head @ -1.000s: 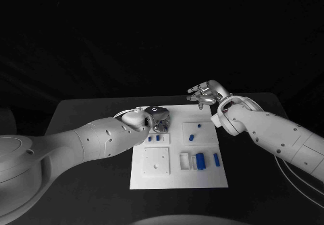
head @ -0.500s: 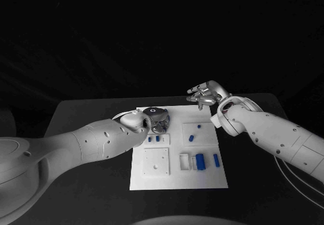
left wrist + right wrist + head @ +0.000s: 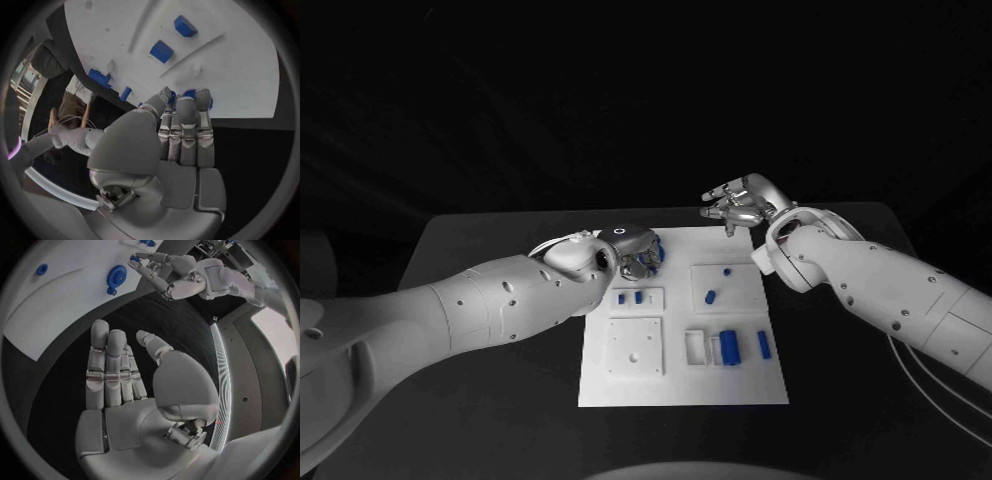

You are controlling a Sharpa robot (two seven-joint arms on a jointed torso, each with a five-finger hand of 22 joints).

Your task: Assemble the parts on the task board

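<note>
The white task board (image 3: 682, 385) lies in the middle of the table, also seen as the board (image 3: 237, 60) in the left wrist view and the board (image 3: 56, 300) in the right wrist view. My left hand (image 3: 635, 248) hovers over its far left corner. Its thumb and fingers pinch a small blue part (image 3: 208, 102), visible at the fingertips as the blue part (image 3: 134, 258). My right hand (image 3: 740, 205) floats just beyond the board's far right corner, fingers apart and holding nothing. Several blue parts lie on the board, among them a pair (image 3: 629, 296), a slanted one (image 3: 710, 294) and a large block (image 3: 727, 343).
A white square block (image 3: 633, 345) with holes and a white frame (image 3: 694, 343) sit on the board's near half. A round blue knob (image 3: 117, 275) stands near the board's far edge. Black table (image 3: 488, 260) surrounds the board on all sides.
My left hand has lifted and drawn back slightly toward the board's far left corner. The right hand has stayed where it was.
</note>
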